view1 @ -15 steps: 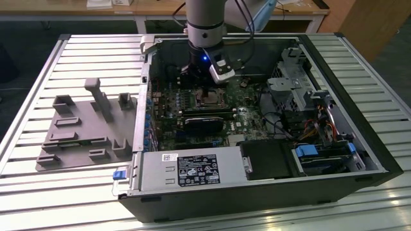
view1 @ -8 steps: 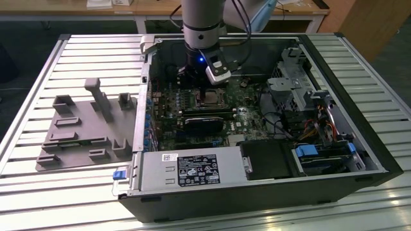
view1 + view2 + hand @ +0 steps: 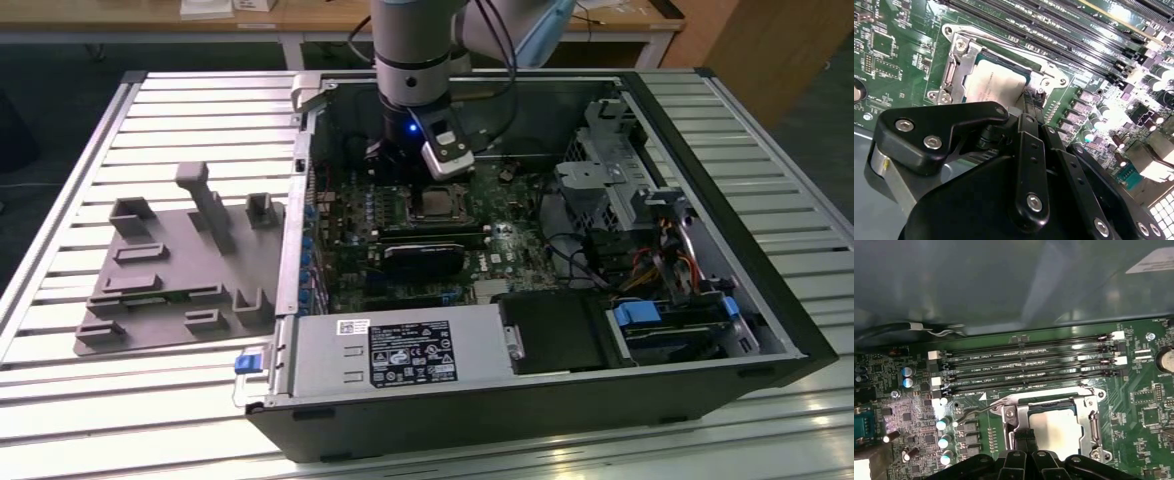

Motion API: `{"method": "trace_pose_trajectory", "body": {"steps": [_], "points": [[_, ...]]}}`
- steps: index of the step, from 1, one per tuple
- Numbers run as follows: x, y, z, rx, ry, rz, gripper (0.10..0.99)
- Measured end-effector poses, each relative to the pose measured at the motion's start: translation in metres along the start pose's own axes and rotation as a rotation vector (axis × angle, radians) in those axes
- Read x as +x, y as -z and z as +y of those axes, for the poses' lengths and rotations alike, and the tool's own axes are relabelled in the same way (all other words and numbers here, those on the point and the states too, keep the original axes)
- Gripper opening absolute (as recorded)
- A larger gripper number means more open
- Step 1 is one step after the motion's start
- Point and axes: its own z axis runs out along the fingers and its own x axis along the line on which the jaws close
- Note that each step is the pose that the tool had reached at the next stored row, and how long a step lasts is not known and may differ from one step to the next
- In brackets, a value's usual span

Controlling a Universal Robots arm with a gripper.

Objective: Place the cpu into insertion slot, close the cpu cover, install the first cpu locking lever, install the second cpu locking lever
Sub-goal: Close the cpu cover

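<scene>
One open computer case (image 3: 747, 300) sits on the slatted counter (image 3: 80, 400), with my arm reaching down into its middle. On the green board (image 3: 1149, 415) the chip (image 3: 1056, 427) already lies in its socket (image 3: 1046, 404), metal cover (image 3: 1091, 427) down over it. A thin wire lever (image 3: 979, 410) stands loose beside the frame. My pincer (image 3: 1024, 436) is closed on nothing, tips just beside the cover's edge. I'd judge a slow, straight push best, so the wire doesn't slip.
</scene>
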Motion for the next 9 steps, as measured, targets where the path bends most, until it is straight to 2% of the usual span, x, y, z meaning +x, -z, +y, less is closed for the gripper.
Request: {"method": "trace_pose_trajectory", "body": {"steps": [9], "points": [[0.0027, -0.0048, -0.0005, 0.0, 0.001, 0.0001, 0.106]]}}
